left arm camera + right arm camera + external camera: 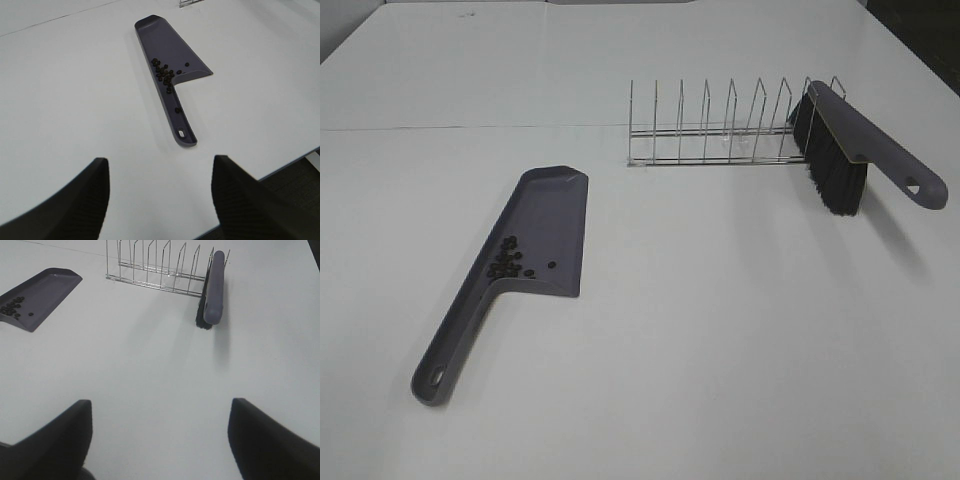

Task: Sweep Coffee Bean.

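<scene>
Several dark coffee beans (506, 263) (164, 73) (11, 308) lie inside the grey dustpan (535, 215) (167, 42) (45, 287), bunched near where its handle starts; one bean sits on the handle in the left wrist view. A grey brush (865, 140) (214, 287) with black bristles rests in the end of a wire rack (720, 130) (150, 267). My left gripper (159, 192) stands open, well back from the dustpan's handle end. My right gripper (160, 440) is open too, over bare table short of the brush. Neither gripper shows in the exterior high view.
The white table (720, 330) has a seam line across its far part. In the left wrist view its edge (280, 167) runs close to my gripper, with dark floor beyond it.
</scene>
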You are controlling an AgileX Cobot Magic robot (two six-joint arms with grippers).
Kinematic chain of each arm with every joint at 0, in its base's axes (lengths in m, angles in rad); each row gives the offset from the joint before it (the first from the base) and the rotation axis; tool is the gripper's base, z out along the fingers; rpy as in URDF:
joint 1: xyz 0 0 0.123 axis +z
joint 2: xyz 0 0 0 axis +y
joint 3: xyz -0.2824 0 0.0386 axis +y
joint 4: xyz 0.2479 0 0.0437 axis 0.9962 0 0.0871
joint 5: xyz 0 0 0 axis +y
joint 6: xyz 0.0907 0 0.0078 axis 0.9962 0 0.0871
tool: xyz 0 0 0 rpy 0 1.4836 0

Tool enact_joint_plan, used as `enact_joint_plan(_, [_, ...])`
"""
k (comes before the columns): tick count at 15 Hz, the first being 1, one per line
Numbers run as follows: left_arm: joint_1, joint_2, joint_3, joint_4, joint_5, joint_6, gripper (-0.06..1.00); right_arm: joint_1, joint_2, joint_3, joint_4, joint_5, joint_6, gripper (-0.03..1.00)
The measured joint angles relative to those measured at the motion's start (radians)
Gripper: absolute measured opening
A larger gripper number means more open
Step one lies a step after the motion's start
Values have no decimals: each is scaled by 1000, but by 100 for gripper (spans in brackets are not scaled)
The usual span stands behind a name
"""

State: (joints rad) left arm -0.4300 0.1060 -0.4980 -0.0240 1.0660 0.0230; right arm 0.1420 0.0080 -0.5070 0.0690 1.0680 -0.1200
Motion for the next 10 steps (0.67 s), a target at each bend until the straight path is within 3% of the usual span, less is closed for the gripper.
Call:
enact_joint_plan(4, [16, 0, 0, 0, 0, 0, 56, 0, 0, 0, 0, -1, 0, 63])
enact_joint_plan(10, [362, -76, 1, 1, -1, 0, 56, -107, 0, 0, 0, -1, 0, 63])
